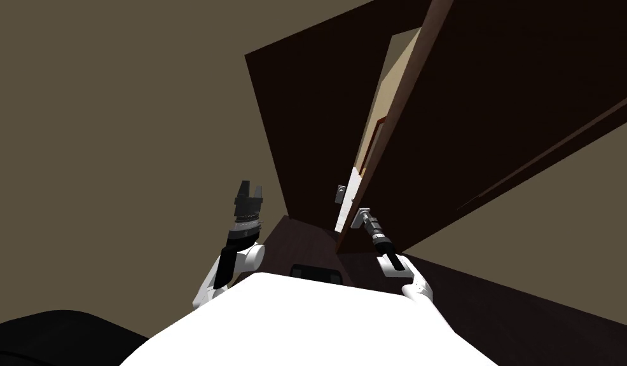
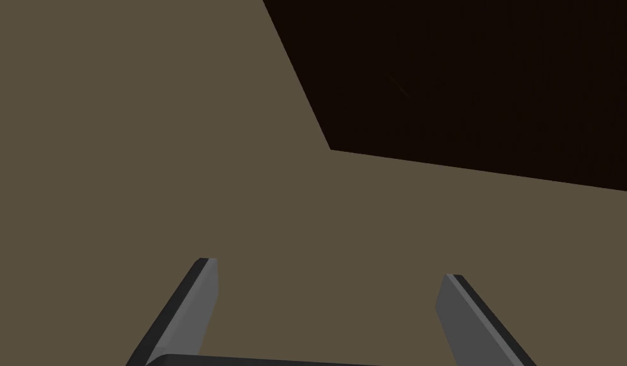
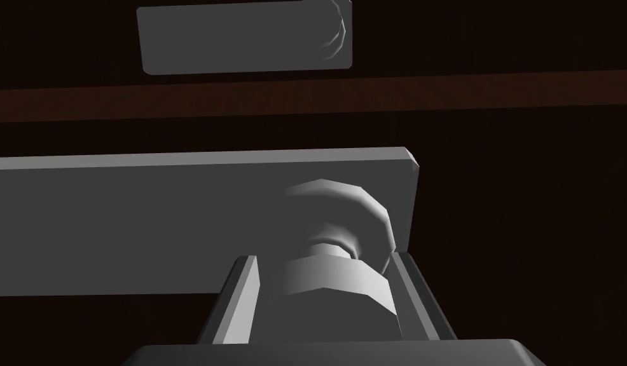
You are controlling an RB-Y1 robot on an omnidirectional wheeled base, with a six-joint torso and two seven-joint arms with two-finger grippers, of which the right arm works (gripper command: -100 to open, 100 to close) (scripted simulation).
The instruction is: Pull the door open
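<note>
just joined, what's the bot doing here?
The right end effector is shut on the grey rounded door handle, which sits on a grey plate on the dark brown door. The door stands ajar: a pale gap shows along its edge. The left end effector is open, holds nothing and points at the olive-brown wall.
</note>
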